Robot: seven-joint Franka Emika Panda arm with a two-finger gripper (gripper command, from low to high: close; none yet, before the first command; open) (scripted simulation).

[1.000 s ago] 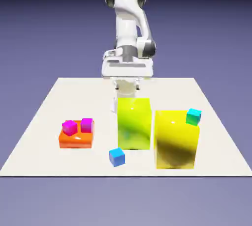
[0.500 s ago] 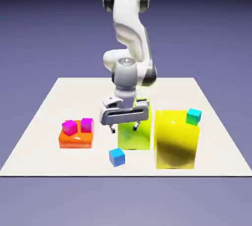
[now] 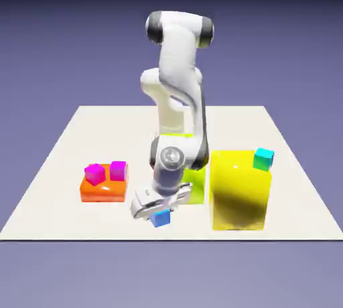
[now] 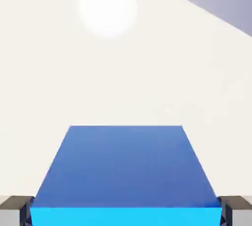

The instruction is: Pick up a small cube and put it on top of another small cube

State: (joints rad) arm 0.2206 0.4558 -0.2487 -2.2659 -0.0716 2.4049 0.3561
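The gripper [image 3: 159, 211] is lowered to the table at the near edge, and its two grey fingertips [image 4: 15, 209] are seen in the hand view on either side of the small blue cube [image 4: 127, 171], one at each flank. The jaws are spread to about the cube's width; whether the pads already press on it cannot be told, since only the tip corners show at the bottom edge.

The blue cube [image 3: 161, 218] rests on the table [image 3: 67, 146], at about the 6 o'clock of the tabletop in the exterior view. It is judged rigid, light and smooth-faced (a plain block with flat, parallel sides), so a grip on two opposite side faces, near mid-height and centred, is likely to hold it square; a corner-to-corner or off-centre grip could let it twist or slip.

The small teal cube [image 3: 263, 159] sits on top of the larger yellow block [image 3: 241, 189], at about 3 o'clock from the gripper and raised well above the table. A second yellow block [image 3: 194, 186] stands just behind the arm, and two magenta cubes [image 3: 106, 172] lie on an orange block [image 3: 104, 191] at about 9 o'clock.

The fingertip alignment is given only by the hand view; the teal cube, the blocks and the arm's posture are shown only by the exterior view.
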